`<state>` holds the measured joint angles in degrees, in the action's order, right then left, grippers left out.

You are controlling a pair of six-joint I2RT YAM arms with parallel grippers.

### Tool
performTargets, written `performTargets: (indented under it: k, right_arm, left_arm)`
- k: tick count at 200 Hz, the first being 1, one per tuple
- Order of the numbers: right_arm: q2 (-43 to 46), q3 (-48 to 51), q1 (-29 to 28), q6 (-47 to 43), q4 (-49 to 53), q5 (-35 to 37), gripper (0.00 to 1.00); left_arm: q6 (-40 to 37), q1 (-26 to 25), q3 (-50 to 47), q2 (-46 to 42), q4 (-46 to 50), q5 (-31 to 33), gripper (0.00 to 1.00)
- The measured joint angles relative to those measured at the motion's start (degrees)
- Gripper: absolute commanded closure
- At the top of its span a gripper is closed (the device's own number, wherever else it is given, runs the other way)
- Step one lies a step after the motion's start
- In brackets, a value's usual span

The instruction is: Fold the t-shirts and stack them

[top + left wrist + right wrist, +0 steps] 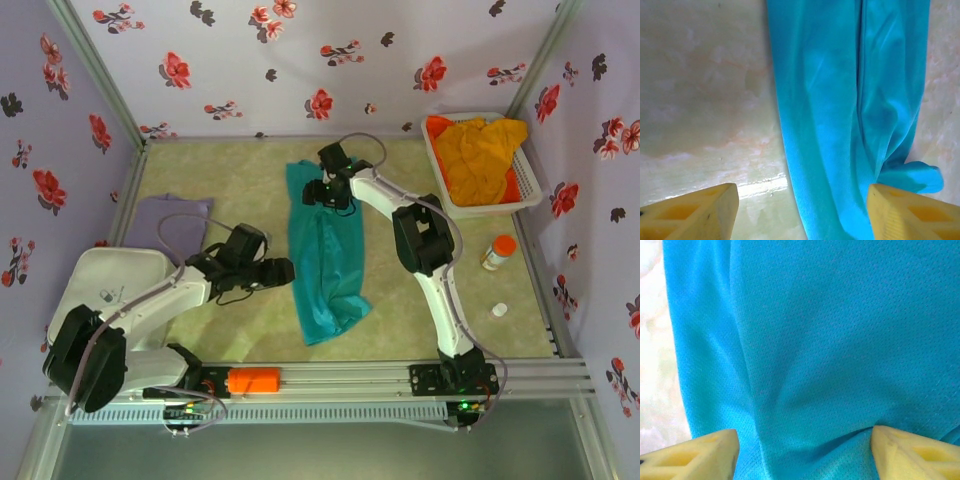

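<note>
**Fold the teal strip end to end**

Your left pincer [283, 269] stands open at the left edge of the teal tee [325, 260], about mid-length, holding nothing. In its wrist view that edge runs up between the two fingers [695, 212].

The tee lies mid-table as a long narrow strip running far to near. Its near end is rumpled and skewed to the right.

Your right pincer [328, 193] hangs open low over the far end, jaws spread across the cloth, nothing pinched.

The step in hand looks like a fold across the length. The strip is layered, so bite deep enough to take every layer at once. Grip two matching points at one end and carry them level so the fold lands square. Flatten the rumpled near end first, or it will bunch inside.

At the far left the lavender tee [170, 222] lies flat, well apart, and is a likely base for the stack. To the right, the basket [500, 205] of orange tees [480, 160] sits in the far corner. The bottle [497, 251] stands near the right arm's elbow, so watch that elbow's swing.
</note>
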<state>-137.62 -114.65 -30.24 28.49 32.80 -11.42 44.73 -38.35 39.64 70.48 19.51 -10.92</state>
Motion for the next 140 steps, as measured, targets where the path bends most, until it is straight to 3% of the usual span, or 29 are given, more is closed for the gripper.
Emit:
performTargets:
  k: [82, 140]
  right_arm:
    - [-9.97, -17.59, 5.25, -2.27, 5.44, 2.49, 0.27]
    - [-10.32, -19.37, 6.29, -4.11, 6.08, 1.07, 0.22]
  left_arm:
    - [1.97, -2.05, -2.27, 0.81, -1.55, 0.39, 0.31]
    - [3.02, -2.27, -5.18, 2.51, -2.36, 0.28, 0.36]
